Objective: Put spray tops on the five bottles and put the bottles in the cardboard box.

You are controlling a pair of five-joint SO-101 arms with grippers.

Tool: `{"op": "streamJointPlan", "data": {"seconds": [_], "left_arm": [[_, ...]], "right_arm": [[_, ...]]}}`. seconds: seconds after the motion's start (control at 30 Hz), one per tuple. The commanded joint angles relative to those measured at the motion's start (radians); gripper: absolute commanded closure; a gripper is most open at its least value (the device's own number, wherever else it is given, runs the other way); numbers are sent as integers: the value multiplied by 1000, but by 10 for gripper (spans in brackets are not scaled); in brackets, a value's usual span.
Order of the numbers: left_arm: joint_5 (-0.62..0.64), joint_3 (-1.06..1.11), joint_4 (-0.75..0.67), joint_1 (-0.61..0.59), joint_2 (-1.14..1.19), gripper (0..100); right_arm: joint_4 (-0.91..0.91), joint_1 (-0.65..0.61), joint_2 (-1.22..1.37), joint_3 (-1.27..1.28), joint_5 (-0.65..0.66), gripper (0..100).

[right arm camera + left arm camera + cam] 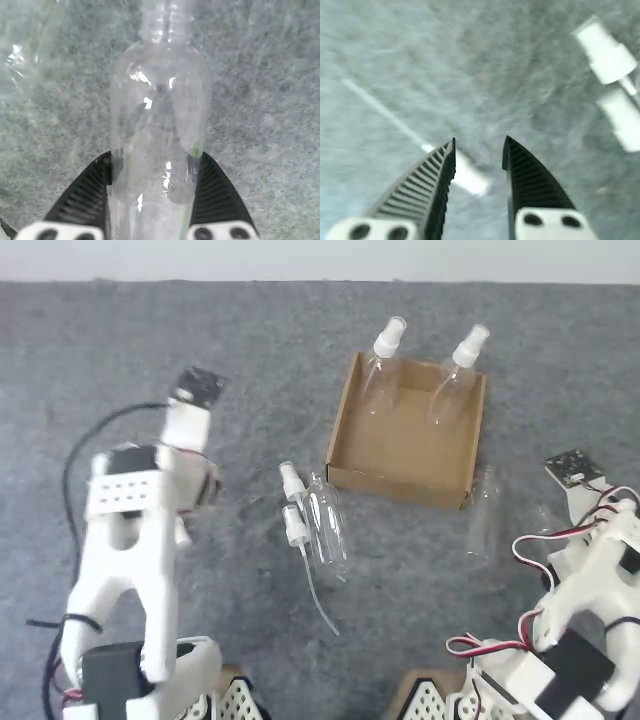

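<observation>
Five bottles can be counted across the views. Two wear white spray tops and lie side by side in the cardboard box (395,483), their tops over its far wall: one capped bottle (380,372) and a second capped bottle (452,382). Three bottles are bare. The middle bottle (326,525) lies on the grey carpet (150,330) just in front of the box. Touching or nearly touching it are the first loose spray top (291,480) and the second loose spray top (296,527), whose thin tube trails toward the arms. The corner bottle (483,515) lies near the box's front corner on the right arm's side. The gripped bottle (160,125), its neck uncapped and pointing away, sits between the fingers of the right gripper (154,157), which close against both its sides. The left gripper (480,142) is part open and holds nothing. A third loose spray top (470,177) with its long tube lies on the carpet below the gap.
</observation>
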Motion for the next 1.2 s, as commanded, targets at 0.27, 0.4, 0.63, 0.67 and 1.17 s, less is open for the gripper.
{"op": "streamJointPlan", "data": {"seconds": [0.27, 0.4, 0.63, 0.67, 1.17], "left_arm": [[-853, -134, 114, -367, -6, 855], [-870, 28, -26, -399, -8, 856], [-715, 317, -351, -311, -8, 858], [-683, 343, -382, -284, -8, 857], [-216, 377, -436, 68, -18, 855]], "right_arm": [[-8, -8, -10, -8, 12, 993], [-10, -8, -10, -8, 12, 993], [-7, -8, -10, -8, 12, 993], [-7, -7, -10, -8, 12, 993], [-4, -5, -10, -8, 12, 993]]}}
